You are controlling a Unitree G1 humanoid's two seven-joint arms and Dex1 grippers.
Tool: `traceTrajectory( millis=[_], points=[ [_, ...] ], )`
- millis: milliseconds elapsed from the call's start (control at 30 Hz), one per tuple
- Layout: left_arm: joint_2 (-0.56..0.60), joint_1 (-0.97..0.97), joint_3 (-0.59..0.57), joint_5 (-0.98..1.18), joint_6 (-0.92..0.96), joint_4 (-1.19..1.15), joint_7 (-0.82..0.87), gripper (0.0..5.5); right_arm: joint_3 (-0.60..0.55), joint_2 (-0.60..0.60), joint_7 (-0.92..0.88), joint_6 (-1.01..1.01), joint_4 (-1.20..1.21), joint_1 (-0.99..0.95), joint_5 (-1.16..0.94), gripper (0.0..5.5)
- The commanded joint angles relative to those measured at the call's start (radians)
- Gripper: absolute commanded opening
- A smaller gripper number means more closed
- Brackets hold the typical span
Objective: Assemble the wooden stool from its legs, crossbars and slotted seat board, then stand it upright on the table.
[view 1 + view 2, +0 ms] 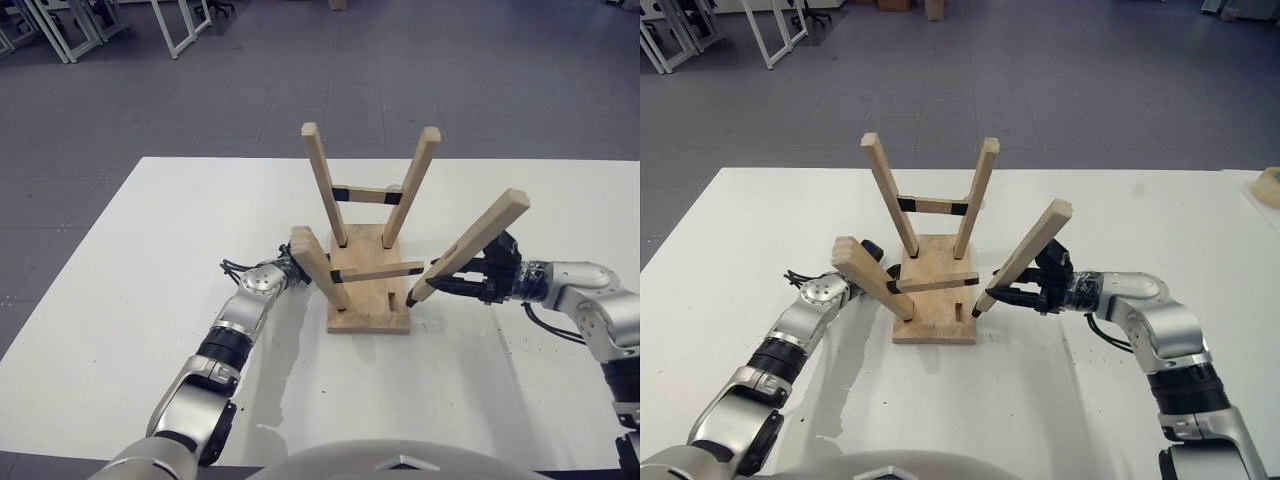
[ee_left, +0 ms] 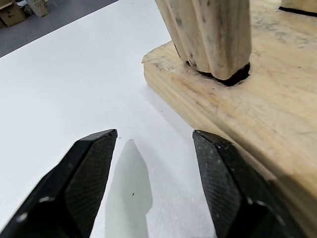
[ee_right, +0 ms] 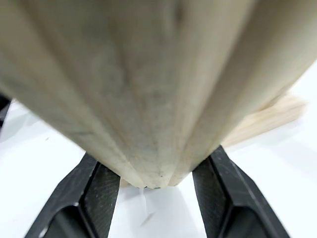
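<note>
The stool is judged to be well along but unfinished. The slotted seat board [image 1: 366, 312] is laid flat, underside up, at the middle of the white desk [image 1: 140, 270]. Two legs are stood in its far corners, the 11 o'clock leg [image 1: 325, 185] and the 1 o'clock leg [image 1: 412, 185], and are joined by the far crossbar [image 1: 366, 194]. A third leg [image 1: 322, 268] is seated at the 7 o'clock corner, leaning outward. The near crossbar [image 1: 376, 271] is carried from it toward 3 o'clock.

The fourth leg [image 1: 470, 243] is held tilted at the board's 4 o'clock side. Its lower end is just beside the board's edge and not yet in a slot, and the near crossbar's free end is not seen joined to it. The leg is clamped low down between the fingers of the right gripper [image 3: 156, 184], which is closed on it. The left gripper [image 2: 154, 138] is held part open with nothing in it, low over the desk just beside the board's 10 o'clock edge, near the 11 o'clock leg's foot.

As for what holds what, three of the board's slots are filled by legs. A small dark slot [image 1: 960, 311] near the 5 o'clock corner is seen unfilled.

Left to be done, by this judgement — the fourth leg seated and met with the near crossbar, then the stool turned over and stood upright.
</note>
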State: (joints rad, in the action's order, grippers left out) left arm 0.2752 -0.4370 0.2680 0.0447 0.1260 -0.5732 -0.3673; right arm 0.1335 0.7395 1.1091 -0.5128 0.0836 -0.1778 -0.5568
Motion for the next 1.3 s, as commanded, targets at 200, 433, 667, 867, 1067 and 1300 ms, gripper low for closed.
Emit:
traceTrajectory(
  millis=[200,433,667,867,1067,1300],
  points=[
    [0.011,0.002,-0.048,-0.045,-0.019,-0.059,-0.034,2.83,-0.085,-0.017,-0.053,-0.152,0.244,0.005,-0.122,2.02],
    [0.004,0.031,-0.07,-0.05,0.007,-0.003,-0.045,2.83,-0.052,-0.075,-0.107,-0.161,0.224,-0.004,-0.101,2.02],
    [0.0,0.044,-0.075,-0.058,0.03,0.04,-0.061,2.83,0.041,-0.131,-0.115,-0.05,0.07,-0.013,0.045,2.02],
    [0.004,0.068,-0.083,-0.062,0.061,0.094,-0.063,2.83,0.091,-0.102,-0.16,0.087,0.095,0.01,0.197,2.02],
    [0.035,0.163,-0.171,-0.035,0.141,0.313,-0.011,2.83,0.102,-0.131,-0.211,0.136,0.098,0.042,0.246,2.02],
    [0.12,0.118,-0.521,0.082,0.14,0.768,0.123,2.83,0.094,-0.196,-0.333,0.166,0.033,0.027,0.306,2.02]
  ],
)
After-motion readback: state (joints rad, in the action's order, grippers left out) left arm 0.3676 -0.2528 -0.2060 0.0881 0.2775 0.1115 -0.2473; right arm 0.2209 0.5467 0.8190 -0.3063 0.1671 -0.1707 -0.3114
